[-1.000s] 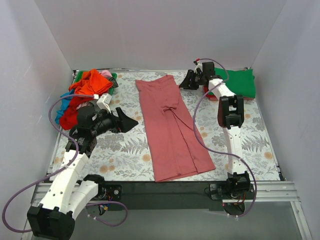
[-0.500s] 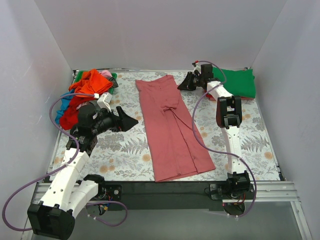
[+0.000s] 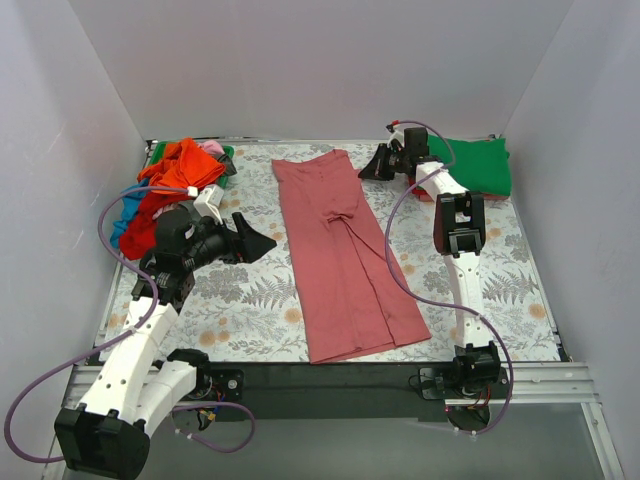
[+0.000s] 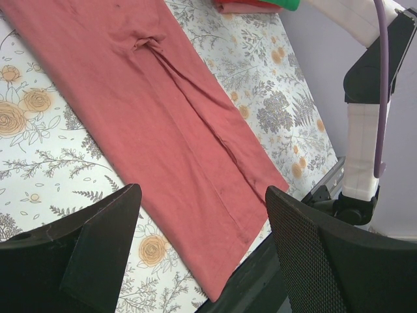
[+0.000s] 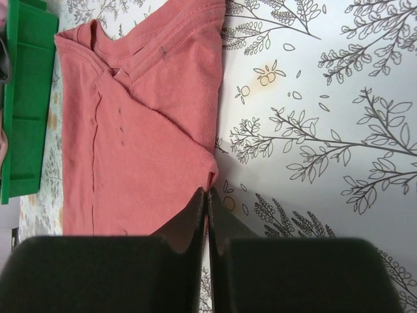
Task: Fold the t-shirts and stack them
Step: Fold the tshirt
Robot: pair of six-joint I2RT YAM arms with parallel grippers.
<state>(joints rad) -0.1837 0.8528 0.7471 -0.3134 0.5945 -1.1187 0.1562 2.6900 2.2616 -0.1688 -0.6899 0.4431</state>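
On the floral table covering (image 3: 250, 300), the dusty-rose t-shirt (image 3: 340, 260) is laid lengthwise at the centre, folded narrow. Since a second ago the jaws of the right gripper (image 3: 378, 165) have been brought together. Its tips are seen at the shirt's edge, possibly pinching fabric. The left gripper (image 3: 258, 235) is held unchanged, jaws wide apart, above the covering left of the shirt.

A: Right gripper (image 5: 207, 193), state?
B: Fingers pressed together, tips at the edge of the dusty-rose t-shirt (image 5: 143, 130). Cannot tell if cloth is caught.
A: Surroundings?
B: Shirt spreads ahead and left of the tips — floral table covering (image 5: 313, 130) to their right, green object (image 5: 26, 98) far left.
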